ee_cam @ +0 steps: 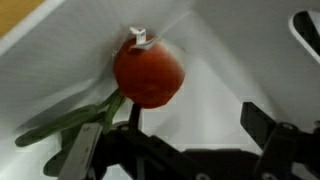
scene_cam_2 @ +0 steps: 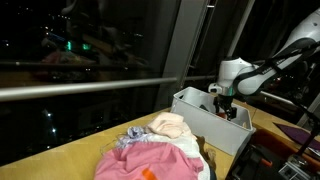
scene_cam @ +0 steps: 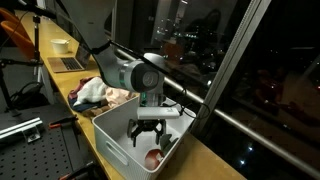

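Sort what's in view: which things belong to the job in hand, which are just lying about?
In hand:
- claw, open, down in the bin
- white bin
- red round thing with green stem and white tag, lying in the bin under the claw

Lying about:
- heap of clothes beside the bin
- laptop and pale bowl, further back
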Robot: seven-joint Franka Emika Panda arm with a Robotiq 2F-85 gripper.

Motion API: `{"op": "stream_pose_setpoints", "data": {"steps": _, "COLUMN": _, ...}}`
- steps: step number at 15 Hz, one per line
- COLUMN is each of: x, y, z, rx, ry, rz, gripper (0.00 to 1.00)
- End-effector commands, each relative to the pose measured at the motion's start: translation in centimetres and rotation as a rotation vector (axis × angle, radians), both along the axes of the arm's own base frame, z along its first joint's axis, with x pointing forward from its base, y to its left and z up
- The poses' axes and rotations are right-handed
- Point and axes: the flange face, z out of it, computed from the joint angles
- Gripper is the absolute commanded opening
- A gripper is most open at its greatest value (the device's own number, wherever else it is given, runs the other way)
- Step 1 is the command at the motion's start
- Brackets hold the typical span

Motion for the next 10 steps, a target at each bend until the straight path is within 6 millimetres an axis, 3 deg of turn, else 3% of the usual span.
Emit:
{"op": "stream_pose_setpoints", "data": {"steps": 1, "x": 1.5, "y": -3.1, "z": 0.3, "rx": -0.018, "ry": -0.021, "rz": 0.04, "gripper": 1.0}}
{"op": "stream_pose_setpoints", "data": {"steps": 4, "x": 2.4, "y": -4.9, "z": 0.7, "rx": -0.03, "ry": -0.03, "rz": 0.053, "gripper": 1.0}}
{"op": "stream_pose_setpoints", "data": {"steps": 10, "x": 2.6, "y": -5.2, "z": -1.9, "rx": -0.027, "ry": -0.005, "rz": 0.062, "gripper": 1.0}}
